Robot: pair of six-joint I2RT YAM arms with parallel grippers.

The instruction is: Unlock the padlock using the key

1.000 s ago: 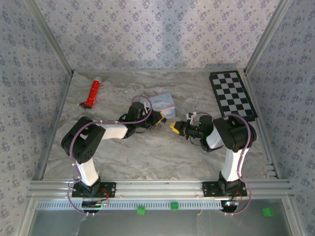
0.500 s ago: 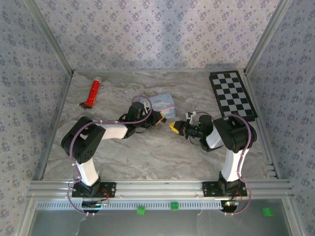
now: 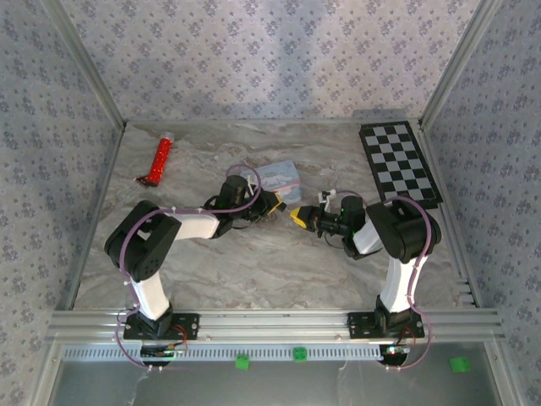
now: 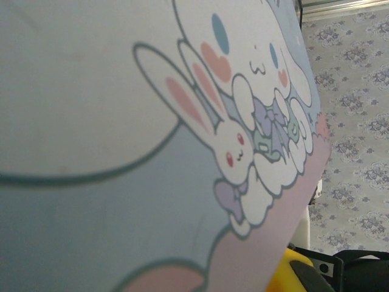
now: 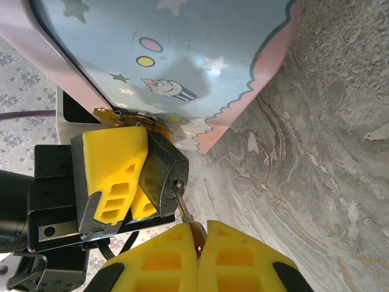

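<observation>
A small dark padlock (image 5: 163,173) sits near the middle of the table, just in front of a pastel tin. In the right wrist view its keyhole end faces the camera. The left gripper (image 3: 272,205) is clamped on the padlock. One yellow finger (image 5: 112,173) presses against its left side, and a second one shows just beneath it.

A thin silvery key (image 5: 180,205) points up and slightly left, with its tip at the keyhole. How far the tip has gone in cannot be told. The right gripper (image 5: 197,238) has its two yellow fingers pressed together on the head of the key, with only the shaft sticking out.

Just behind the padlock, the tin (image 5: 182,61) has a light blue face printed with stars and a cupcake, and a scalloped pink border. In the left wrist view the tin is very close and shows a white cartoon bunny. A small brass-coloured piece shows where the top of the padlock meets the tin's edge; what it is cannot be told.

From above, the two arms reach toward each other over a grey marbled table (image 3: 254,262), and their grippers nearly meet in front of the tin. A red tube (image 3: 161,159) lies well apart at the far left. A black and white checkerboard (image 3: 399,165) lies at the far right. Walls with a floral pattern surround the table.
</observation>
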